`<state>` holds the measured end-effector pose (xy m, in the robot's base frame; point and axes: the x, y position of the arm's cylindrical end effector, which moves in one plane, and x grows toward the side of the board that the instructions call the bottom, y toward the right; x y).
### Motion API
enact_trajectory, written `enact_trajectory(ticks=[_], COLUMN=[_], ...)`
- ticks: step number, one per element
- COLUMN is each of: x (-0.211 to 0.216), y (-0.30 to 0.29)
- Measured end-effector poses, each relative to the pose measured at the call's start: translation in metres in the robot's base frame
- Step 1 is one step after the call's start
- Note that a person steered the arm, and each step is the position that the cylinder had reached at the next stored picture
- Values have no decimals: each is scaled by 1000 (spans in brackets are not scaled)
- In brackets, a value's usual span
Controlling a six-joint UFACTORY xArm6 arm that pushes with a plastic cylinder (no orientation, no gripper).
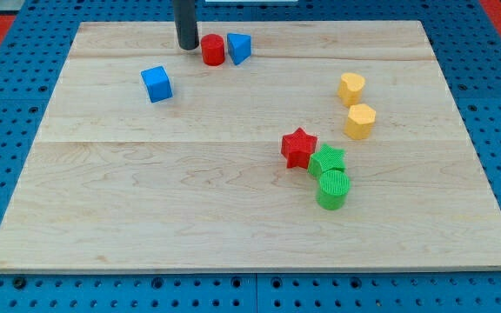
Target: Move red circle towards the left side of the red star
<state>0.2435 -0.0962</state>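
The red circle [213, 49] stands near the view's top, left of centre, touching a blue triangular block [239, 47] on its right. My tip [187, 46] is just left of the red circle, close to it or touching it. The red star [299, 147] lies right of centre in the middle of the board, far down and to the right of the red circle. A green star [327, 161] touches the red star's lower right.
A blue cube [156, 83] sits at the upper left. Two yellow blocks [351, 88] [361, 121] stand at the right. A green cylinder [333, 189] lies below the green star. The wooden board [146, 217] rests on a blue pegboard.
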Motion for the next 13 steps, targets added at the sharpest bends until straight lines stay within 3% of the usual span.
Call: enact_trajectory(ticks=[2, 4, 7, 8, 11, 13], x=[-1, 31, 16, 30, 122, 173], y=[33, 34, 95, 110, 107, 63])
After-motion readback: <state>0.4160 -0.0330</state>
